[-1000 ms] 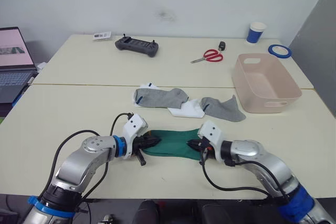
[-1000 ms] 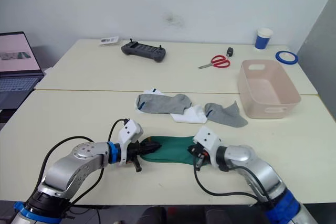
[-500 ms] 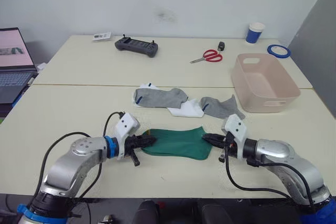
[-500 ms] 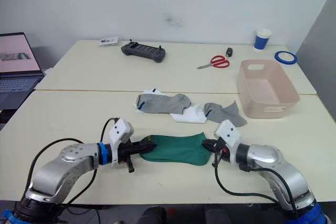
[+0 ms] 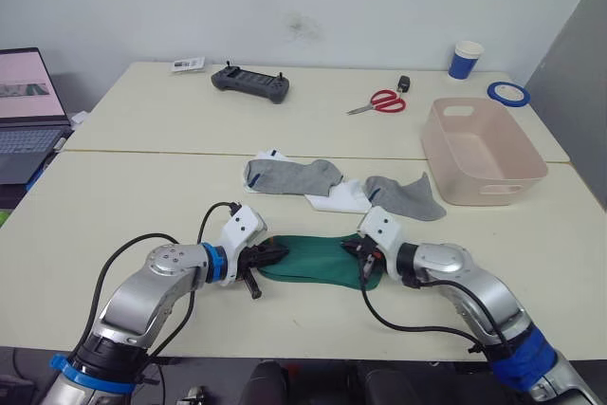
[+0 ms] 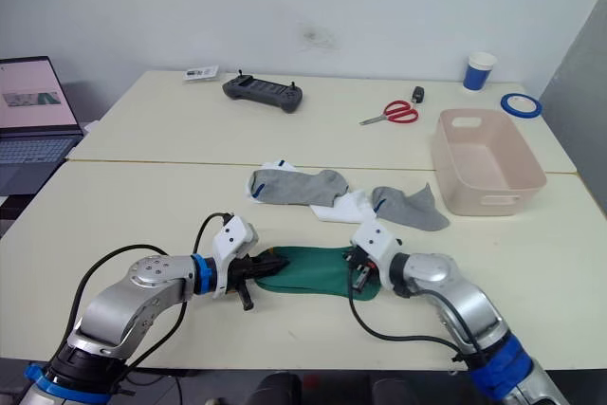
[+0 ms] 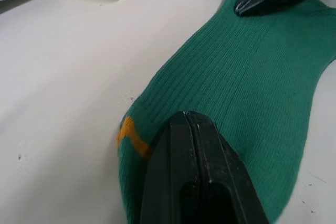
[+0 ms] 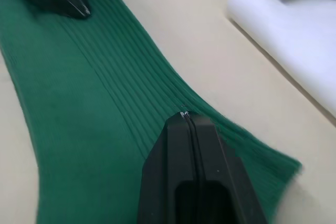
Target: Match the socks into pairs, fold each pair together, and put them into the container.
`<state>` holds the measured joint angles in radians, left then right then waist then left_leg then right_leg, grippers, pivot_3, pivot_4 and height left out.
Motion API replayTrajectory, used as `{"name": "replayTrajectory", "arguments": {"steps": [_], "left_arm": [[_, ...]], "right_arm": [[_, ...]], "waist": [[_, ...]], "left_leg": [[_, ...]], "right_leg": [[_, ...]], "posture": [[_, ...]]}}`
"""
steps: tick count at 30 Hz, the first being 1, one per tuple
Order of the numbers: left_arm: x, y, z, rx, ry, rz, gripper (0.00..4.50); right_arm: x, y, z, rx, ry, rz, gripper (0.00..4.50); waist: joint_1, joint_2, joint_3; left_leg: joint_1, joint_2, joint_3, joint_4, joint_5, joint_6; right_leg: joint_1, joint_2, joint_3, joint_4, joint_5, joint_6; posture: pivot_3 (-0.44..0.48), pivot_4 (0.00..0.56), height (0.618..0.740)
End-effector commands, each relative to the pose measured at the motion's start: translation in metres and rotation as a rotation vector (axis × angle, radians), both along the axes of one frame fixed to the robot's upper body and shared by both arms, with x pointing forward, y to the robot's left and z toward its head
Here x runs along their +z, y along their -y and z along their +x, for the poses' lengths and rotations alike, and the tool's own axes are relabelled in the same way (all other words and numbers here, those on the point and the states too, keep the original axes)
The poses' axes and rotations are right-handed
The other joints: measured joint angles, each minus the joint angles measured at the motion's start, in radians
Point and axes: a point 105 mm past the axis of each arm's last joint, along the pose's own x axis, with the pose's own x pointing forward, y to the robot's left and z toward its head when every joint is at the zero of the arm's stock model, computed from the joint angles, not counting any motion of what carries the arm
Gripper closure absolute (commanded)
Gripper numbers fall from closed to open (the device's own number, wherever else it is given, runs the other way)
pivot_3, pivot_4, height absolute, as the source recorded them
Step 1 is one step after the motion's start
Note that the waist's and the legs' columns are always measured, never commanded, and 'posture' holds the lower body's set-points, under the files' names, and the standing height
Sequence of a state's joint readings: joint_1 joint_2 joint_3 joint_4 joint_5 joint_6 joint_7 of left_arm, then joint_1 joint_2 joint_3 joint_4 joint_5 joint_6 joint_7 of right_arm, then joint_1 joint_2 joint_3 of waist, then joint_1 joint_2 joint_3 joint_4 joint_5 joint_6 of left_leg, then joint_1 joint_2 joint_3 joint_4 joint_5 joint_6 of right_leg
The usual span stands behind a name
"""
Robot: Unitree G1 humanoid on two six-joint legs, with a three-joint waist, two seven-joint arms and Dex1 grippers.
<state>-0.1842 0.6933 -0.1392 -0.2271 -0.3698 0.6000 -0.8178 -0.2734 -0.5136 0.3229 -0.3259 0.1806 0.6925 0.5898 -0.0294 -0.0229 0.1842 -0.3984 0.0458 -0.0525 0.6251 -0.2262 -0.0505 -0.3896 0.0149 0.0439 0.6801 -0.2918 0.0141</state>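
A dark green sock [image 5: 311,261] lies flat near the table's front edge, an orange mark [image 7: 131,135] at its left end. My left gripper [image 5: 281,254] is shut on that left end, and my right gripper [image 5: 348,250] is shut on the right end, the two facing each other. Whether a second green sock lies under it I cannot tell. Behind it are a grey sock [image 5: 289,175], a white sock [image 5: 340,200] and another grey sock [image 5: 404,195]. The pale pink container [image 5: 520,175] stands at the right, with nothing in it.
At the back of the table lie a black controller [image 5: 250,84], red scissors [image 5: 379,101], a blue paper cup [image 5: 464,59] and a blue tape roll [image 5: 507,93]. A laptop [image 5: 24,111] stands at the far left. A seam runs across the table behind the socks.
Half a second ago my right gripper was further right with the green sock as long as it is now. It has come back left toward the left gripper, and the sock is no shorter.
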Motion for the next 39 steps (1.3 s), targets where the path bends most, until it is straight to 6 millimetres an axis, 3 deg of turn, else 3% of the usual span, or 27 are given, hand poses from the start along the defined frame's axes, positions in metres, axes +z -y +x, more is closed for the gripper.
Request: {"name": "replayTrajectory", "arguments": {"steps": [1, 4, 7, 10, 13, 17, 20, 25, 30, 34, 39], "left_arm": [[-0.01, -0.009, -0.004, 0.02, -0.024, 0.043, 4.5], [0.0, -0.012, -0.002, 0.026, 0.025, 0.025, 4.5], [0.036, -0.015, -0.001, -0.001, 0.153, 0.005, 4.5], [0.053, -0.006, -0.011, -0.071, 0.166, -0.042, 4.5], [0.052, 0.002, -0.015, -0.109, 0.145, -0.046, 4.5], [0.032, 0.011, -0.01, -0.105, 0.11, -0.018, 4.5], [0.015, 0.008, -0.007, -0.078, 0.08, 0.021, 4.5], [0.0, -0.006, -0.01, -0.05, 0.061, 0.073, 4.5], [-0.009, -0.009, -0.022, -0.06, 0.035, 0.085, 4.5], [0.004, -0.006, -0.025, -0.072, 0.073, 0.024, 4.5], [0.031, -0.001, -0.021, -0.086, 0.133, -0.044, 4.5]], "right_arm": [[-0.002, 0.036, 0.003, -0.099, -0.008, -0.052, 4.49], [0.008, 0.04, -0.004, -0.069, 0.026, -0.009, 4.49], [0.04, 0.028, -0.011, 0.003, 0.127, 0.117, 4.49], [0.051, 0.011, -0.022, 0.089, 0.118, 0.175, 4.49], [0.049, -0.007, -0.031, 0.172, 0.091, 0.167, 4.49], [0.026, -0.034, -0.032, 0.232, 0.026, 0.1, 4.49], [0.014, -0.041, -0.031, 0.233, -0.002, 0.068, 4.49], [-0.001, -0.022, -0.039, 0.213, -0.073, 0.003, 4.49], [-0.009, 0.011, -0.043, 0.159, -0.116, -0.066, 4.49], [0.012, 0.011, -0.054, 0.197, -0.074, 0.033, 4.49], [0.036, 0.011, -0.053, 0.147, -0.042, 0.172, 4.49]], "waist": [[0.0, 0.0, 0.0], [0.0, 0.0, 0.0], [-0.005, 0.0, 0.0], [-0.009, 0.0, 0.001], [-0.005, 0.0, 0.001], [-0.004, 0.0, 0.001], [-0.003, 0.0, 0.001], [-0.002, 0.0, 0.001], [-0.002, 0.001, 0.0], [-0.002, 0.0, 0.0], [-0.002, 0.0, 0.001]], "left_leg": [[0.001, 0.0, 0.0, 0.0, 0.0, 0.0], [0.002, 0.0, 0.0, 0.0, 0.0, 0.0], [0.001, 0.001, 0.0, 0.0, 0.0, 0.0], [0.0, 0.002, 0.0, 0.0, 0.0, 0.0], [0.0, 0.001, 0.0, 0.0, 0.0, 0.0], [0.0, 0.001, 0.0, 0.0, 0.0, 0.0], [0.0, 0.001, 0.0, 0.0, 0.0, 0.0], [-0.001, 0.001, 0.0, 0.0, 0.0, 0.0], [0.001, 0.001, 0.0, 0.0, 0.0, 0.0], [0.001, 0.001, 0.0, 0.0, 0.0, 0.0], [0.001, 0.001, 0.0, 0.0, 0.0, 0.0]], "right_leg": [[0.0, 0.0, 0.0, 0.0, 0.0, 0.0], [0.001, 0.0, 0.0, 0.0, 0.0, 0.0], [0.0, 0.001, 0.0, 0.001, 0.0, 0.0], [-0.001, 0.001, 0.0, 0.001, 0.0, 0.0], [-0.001, 0.001, 0.0, 0.001, 0.0, 0.0], [-0.001, 0.001, 0.0, 0.0, 0.0, 0.0], [-0.001, 0.001, 0.0, 0.001, 0.0, 0.0], [-0.001, 0.001, 0.0, 0.0, 0.0, 0.0], [0.0, 0.001, 0.0, 0.0, 0.0, 0.0], [0.001, 0.0, 0.0, 0.0, 0.0, 0.0], [0.0, 0.001, 0.0, 0.001, 0.0, 0.0]], "posture": [[0.0, 0.15, 0.74], [0.0, 0.15, 0.74], [0.0, 0.15, 0.74], [0.0, 0.15, 0.74], [0.0, 0.15, 0.74], [0.0, 0.15, 0.74], [0.0, 0.15, 0.74], [0.0, 0.15, 0.74], [0.0, 0.15, 0.74], [0.0, 0.15, 0.74], [0.0, 0.15, 0.74]]}}
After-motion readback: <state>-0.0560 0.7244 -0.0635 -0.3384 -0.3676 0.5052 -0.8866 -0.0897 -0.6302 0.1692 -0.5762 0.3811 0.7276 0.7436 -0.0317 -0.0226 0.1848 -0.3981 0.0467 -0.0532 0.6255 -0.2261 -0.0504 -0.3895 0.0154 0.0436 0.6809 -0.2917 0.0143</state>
